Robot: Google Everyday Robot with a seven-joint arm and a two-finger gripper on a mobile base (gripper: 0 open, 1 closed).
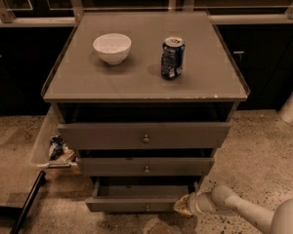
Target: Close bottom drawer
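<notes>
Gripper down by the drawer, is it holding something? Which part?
It cannot be told for sure. The gripper sits at the right end of the bottom drawer's front, away from its knob, and seems to hold nothing.

The grey-brown flat-topped cabinet desk (146, 82) carries a round white ceramic bowl (112, 48) and a dark blue drinks can (172, 57) with a silver lid. The slim grey-brown bottom drawer (132, 205) has a tiny brassy knob (147, 208). The pale cream tool (183, 204) sits at that drawer's right front corner, above beige, dark-speckled floor (263, 145).
</notes>
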